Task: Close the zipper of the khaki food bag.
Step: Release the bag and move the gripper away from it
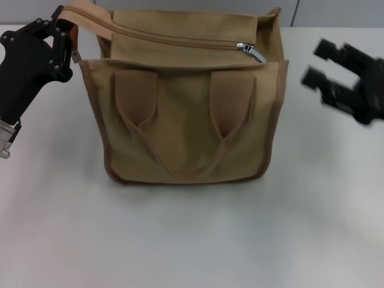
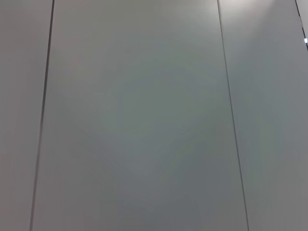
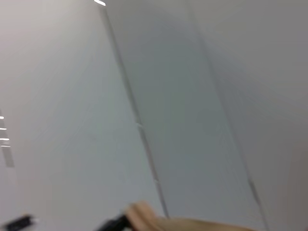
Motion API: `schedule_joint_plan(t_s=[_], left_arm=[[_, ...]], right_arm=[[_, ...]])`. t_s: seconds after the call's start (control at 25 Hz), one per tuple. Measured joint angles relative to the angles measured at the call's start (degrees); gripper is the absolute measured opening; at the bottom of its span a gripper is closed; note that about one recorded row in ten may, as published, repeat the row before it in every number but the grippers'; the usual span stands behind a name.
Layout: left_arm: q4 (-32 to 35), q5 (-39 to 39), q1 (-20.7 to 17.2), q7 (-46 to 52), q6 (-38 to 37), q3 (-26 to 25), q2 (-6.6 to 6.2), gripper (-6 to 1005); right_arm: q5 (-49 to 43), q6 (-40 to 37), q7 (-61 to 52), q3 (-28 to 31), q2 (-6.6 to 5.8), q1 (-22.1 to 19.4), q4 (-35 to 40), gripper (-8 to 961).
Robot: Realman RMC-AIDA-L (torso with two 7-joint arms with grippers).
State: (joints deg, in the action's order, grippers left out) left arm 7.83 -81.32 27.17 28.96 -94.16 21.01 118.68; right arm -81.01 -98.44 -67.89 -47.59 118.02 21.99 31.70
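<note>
khaki bag on the table, slider at the right end of its top

the khaki food bag [image 1: 186,120] stands upright on the white table [image 1: 192,240], front face toward the robot, its two handle patches and a looped strap hanging down the front. along the top runs the zipper [image 1: 180,39], with its silver slider [image 1: 251,51] near the bag's right end. the left gripper [image 1: 67,39] is at the bag's upper left corner, its fingers closed on the strap [image 1: 87,19] there. the right gripper [image 1: 327,66] hangs off the bag's right side, apart from it, fingers spread open and holding nothing. no writing or label can be read on the bag. the left wrist view shows only grey wall panels; the right wrist view shows wall panels and a tan edge of the bag [image 3: 192,224].
</note>
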Motion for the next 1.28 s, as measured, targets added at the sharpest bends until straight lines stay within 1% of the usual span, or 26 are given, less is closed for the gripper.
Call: schedule_joint_plan(t_s=[0.16,0.32,0.36,0.4,0.48,0.52,0.56,0.76,1.0,1.08,1.2,1.24,1.28], left_arm=[[0.0,-0.1,0.0,0.2,0.2,0.0,-0.02,21],[0.0,-0.1,0.0,0.3,0.4,0.0,-0.04,20],[0.0,-0.2,0.0,0.3,0.4,0.0,-0.04,20],[0.0,-0.2,0.0,0.3,0.4,0.0,-0.04,26],[-0.1,-0.2,-0.1,0.3,0.5,0.0,-0.04,39],[-0.1,-0.2,-0.1,0.3,0.6,0.0,-0.03,45],[-0.2,-0.2,-0.1,0.3,0.8,0.0,-0.03,52],[0.0,-0.3,-0.1,1.9,1.1,0.2,-0.05,83],[1.2,-0.4,-0.5,8.1,2.5,0.6,-0.26,121],[3.2,-0.5,-1.0,11.5,3.6,2.1,-0.29,134],[8.2,-0.6,-2.5,19.4,4.9,6.7,-0.61,153],[10.6,-0.6,-3.3,23.4,5.3,8.9,-0.90,204],[10.6,-0.6,-3.3,23.4,5.3,8.9,-0.90,256]], right_arm=[[-3.1,-7.3,9.4,0.0,-0.79,-3.1,-1.7,676],[-11.5,-8.7,15.1,0.2,-0.74,-4.3,-2.1,771],[-15.9,-7.9,16.8,0.1,-0.49,-4.1,-2.7,795],[-15.9,-7.9,16.8,0.1,-0.49,-4.1,-2.7,795],[-19.8,-6.2,18.2,0.0,-0.13,-3.4,-3.8,795],[-22.3,-4.1,19.0,0.0,0.18,-2.6,-4.7,795],[-22.3,-4.1,19.0,0.0,0.18,-2.6,-4.7,795],[-23.9,-0.9,19.3,0.3,0.95,-2.2,-5.2,795],[-24.0,-0.7,19.4,0.4,0.99,-1.5,-5.2,795],[-24.0,-0.6,19.3,0.4,0.99,-1.4,-5.2,795],[-24.0,-0.6,19.3,0.5,0.99,-1.0,-5.2,795],[-24.1,-0.6,19.2,0.5,0.99,-0.9,-5.3,795],[-24.1,-0.6,19.1,0.5,0.99,-0.8,-5.3,795]])
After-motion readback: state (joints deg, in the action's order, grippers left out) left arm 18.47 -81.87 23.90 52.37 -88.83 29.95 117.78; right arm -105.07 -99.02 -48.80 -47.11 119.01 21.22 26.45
